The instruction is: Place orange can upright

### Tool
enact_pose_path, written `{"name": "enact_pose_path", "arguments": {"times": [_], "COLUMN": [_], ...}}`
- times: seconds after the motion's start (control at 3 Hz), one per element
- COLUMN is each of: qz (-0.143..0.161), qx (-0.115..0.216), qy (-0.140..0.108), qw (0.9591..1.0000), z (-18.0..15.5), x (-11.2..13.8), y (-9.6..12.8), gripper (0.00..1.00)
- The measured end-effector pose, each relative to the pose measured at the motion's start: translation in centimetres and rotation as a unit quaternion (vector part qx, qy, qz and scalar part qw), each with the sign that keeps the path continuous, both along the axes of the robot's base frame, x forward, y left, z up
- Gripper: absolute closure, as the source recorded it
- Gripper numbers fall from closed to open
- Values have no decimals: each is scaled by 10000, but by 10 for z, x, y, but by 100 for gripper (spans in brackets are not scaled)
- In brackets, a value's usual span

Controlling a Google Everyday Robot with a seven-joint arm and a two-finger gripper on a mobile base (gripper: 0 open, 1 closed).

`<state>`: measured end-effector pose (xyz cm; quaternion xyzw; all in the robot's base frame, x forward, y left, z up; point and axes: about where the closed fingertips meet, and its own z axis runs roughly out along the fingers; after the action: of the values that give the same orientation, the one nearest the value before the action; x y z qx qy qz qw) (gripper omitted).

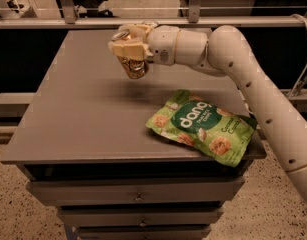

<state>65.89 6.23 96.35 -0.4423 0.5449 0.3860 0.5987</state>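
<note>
The grey flat-topped cabinet table (78, 119) with drawers (138, 191) under it fills most of my view. The thick white robot arm (243, 69) comes in from the right side and reaches over the far part of the top. On the near right corner lies a green crinkled snack bag (200, 126); its right end hangs a little past the table edge.

The cream two-finger gripper (128, 49) is above the far middle of the table, and its fingers are closed around the orange-brown metal soda can (134, 68). The can is in the air, not touching the surface. A soft shadow lies on the table under it. It is tilted: the lower end points down and a bit to the right, and a silver end shows at the upper left, partly hidden by the fingers.

I judge that the step in hand is to bring the can down and stand it on its base. To do this well, I would first turn the wrist until the can axis is vertical, because a tilted can will land on its rim and roll. Then I would lower it slowly onto the bare grey area left of the bag, well apart from the bag and from the edges. I would open the fingers only when the base sits flat, and lift straight up so that no finger pushes the can.
</note>
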Motion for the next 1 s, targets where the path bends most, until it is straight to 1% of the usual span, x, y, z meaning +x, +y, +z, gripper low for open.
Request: {"name": "enact_pose_path", "arguments": {"times": [0.33,0.67,1.0], "qz": [0,86,18], "qx": [0,-1,-31], "qy": [0,62,261], "qw": [10000,9999,9997], "z": [0,-7,-28], "x": [0,1,9], "y": [0,-4,-36], "gripper": [100,100,100]}}
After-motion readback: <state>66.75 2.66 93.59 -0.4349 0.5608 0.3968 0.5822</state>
